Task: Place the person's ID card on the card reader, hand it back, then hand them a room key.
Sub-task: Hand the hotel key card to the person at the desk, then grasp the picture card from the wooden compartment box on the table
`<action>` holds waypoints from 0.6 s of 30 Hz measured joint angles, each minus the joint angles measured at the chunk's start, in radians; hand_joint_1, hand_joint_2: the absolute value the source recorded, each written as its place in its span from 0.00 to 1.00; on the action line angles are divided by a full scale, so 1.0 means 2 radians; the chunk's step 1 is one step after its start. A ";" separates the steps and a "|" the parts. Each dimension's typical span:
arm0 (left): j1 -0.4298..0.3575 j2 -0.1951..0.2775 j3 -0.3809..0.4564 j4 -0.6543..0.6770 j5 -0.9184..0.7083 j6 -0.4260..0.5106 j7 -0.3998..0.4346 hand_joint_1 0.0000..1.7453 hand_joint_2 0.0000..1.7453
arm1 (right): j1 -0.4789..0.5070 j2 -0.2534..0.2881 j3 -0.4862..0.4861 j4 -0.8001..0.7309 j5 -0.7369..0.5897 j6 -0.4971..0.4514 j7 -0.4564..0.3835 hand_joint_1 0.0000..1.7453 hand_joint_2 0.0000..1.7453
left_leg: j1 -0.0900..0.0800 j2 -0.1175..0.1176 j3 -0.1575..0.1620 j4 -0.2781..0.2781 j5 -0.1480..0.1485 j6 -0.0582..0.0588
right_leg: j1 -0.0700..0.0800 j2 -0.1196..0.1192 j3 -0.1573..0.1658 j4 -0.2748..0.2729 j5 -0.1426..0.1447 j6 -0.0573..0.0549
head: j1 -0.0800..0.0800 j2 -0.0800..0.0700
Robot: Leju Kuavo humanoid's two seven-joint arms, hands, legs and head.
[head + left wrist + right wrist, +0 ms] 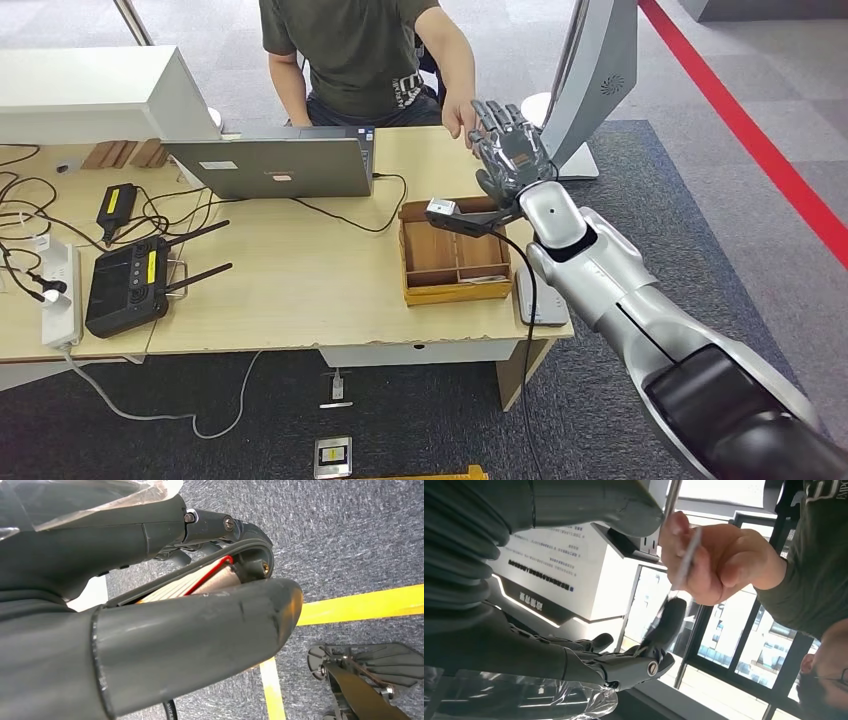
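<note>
The card [684, 562] shows edge-on in the right wrist view as a thin, pale, flat sliver, its face turned away so no print can be read. The person's hand [719, 562] pinches it at one end, and its other end runs down to one dark fingertip [670, 617] of the right hand [512, 150], which meets it there while the thick grey thumb lies just beside the card's upper end (whether the robot actually grips it, I cannot tell). In the head view the right hand is raised, fingers upright and spread, above the far right corner of the bench [290, 290], touching the person's hand [460, 118] in front of a dark olive T-shirt [350, 50].

The left hand [150, 625] is seen close in its wrist view: smooth scuffed grey thumb, dark fingers open, with a flat pale thing edged in red [192, 580] seen between them; what it is I cannot say.

The bench is pale wood grain. On it sit a shallow wooden tray [455, 255] with compartments, a slim grey card reader [540, 295] at the near right corner, an open silver laptop [275, 165], a black controller [128, 285] with stubby antennas, a white power strip [60, 295] and loose black cables [30, 210]. The floor is grey carpet with a red stripe [750, 130].
</note>
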 joint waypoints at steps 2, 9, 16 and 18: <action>0.000 0.000 0.000 0.000 0.000 0.000 0.001 0.00 0.00 | 0.000 0.000 0.000 0.002 0.004 -0.001 0.000 0.00 0.00 | 0.000 0.000 0.000 0.000 0.000 0.000 | 0.000 0.000 0.000 0.000 0.000 0.000 | 0.000 0.000; 0.000 0.000 0.000 0.000 0.000 0.000 0.012 0.00 0.00 | 0.001 -0.001 0.000 0.002 0.015 0.006 0.005 0.00 0.00 | 0.000 0.000 0.000 0.000 0.000 0.000 | 0.000 0.000 0.000 0.000 0.000 0.000 | 0.000 0.000; 0.000 0.000 0.000 0.000 0.003 0.003 0.015 0.00 0.00 | 0.002 -0.009 -0.006 0.000 0.016 0.015 0.011 0.00 0.00 | 0.000 0.000 0.000 0.000 0.000 0.000 | 0.000 0.000 0.000 0.000 0.000 0.000 | 0.000 0.000; 0.000 0.000 0.000 0.000 0.003 0.003 0.017 0.00 0.00 | 0.005 -0.016 -0.011 -0.003 0.003 0.017 0.013 0.00 0.00 | 0.000 0.000 0.000 0.000 0.000 0.000 | 0.000 0.000 0.000 0.000 0.000 0.000 | 0.000 0.000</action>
